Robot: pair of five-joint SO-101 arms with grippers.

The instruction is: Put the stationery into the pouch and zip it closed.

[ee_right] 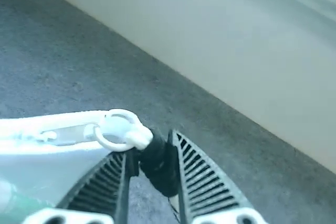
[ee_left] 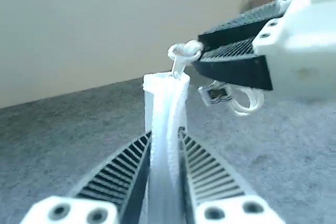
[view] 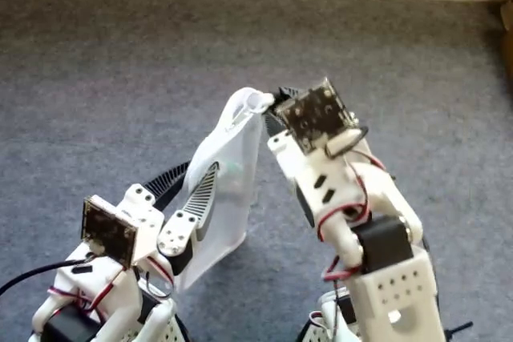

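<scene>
Pouch (view: 228,174) stretched between both claws: left claw (ee_left: 166,136) clamps its near edge as a brace, right claw (ee_right: 151,149) pinches the zipper pull's (ee_right: 118,129) black tab (ee_right: 157,167) at the far end.

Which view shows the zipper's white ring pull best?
The right wrist view: the white plastic ring pull is near and whole, just ahead of the right pincer, shut on its black tab. The left wrist view shows the pull smaller, atop the translucent white pouch; the high view gives a tiny pale loop.
</scene>
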